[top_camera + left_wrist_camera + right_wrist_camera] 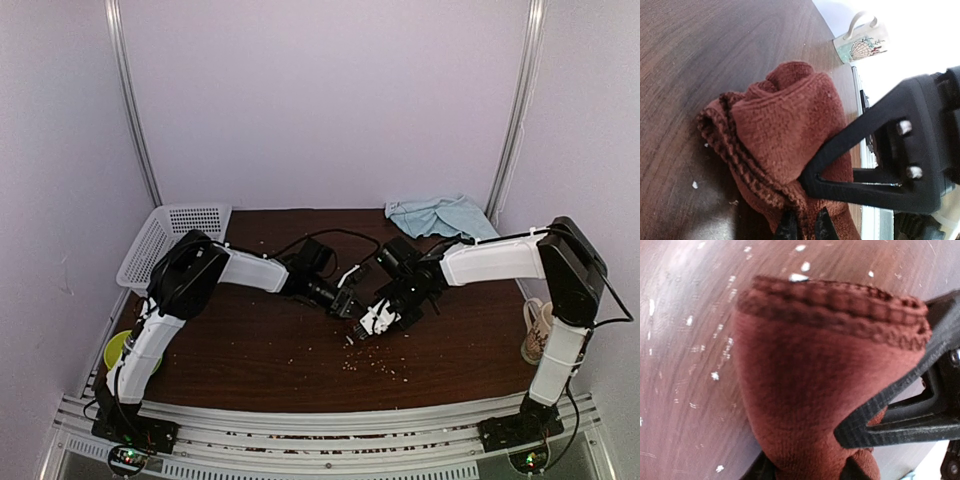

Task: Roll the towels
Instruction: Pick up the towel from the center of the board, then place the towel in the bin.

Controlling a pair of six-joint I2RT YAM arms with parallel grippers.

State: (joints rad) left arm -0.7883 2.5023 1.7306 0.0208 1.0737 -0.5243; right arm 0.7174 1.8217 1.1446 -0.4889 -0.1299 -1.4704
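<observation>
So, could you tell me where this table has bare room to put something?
Free: at the back between the white plastic basket and pale-blue towel, and front right beside the patterned mug. Crowded centre: left gripper and right gripper meet on the rust-red towel.

Robot lab: white-walled booth (320, 100), arms (250, 270) on aluminium rail (330, 425).

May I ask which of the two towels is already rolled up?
The red towel, bunched into a roll between the left gripper and right gripper; the light-blue towel lies crumpled at the far right corner of the table.
</observation>
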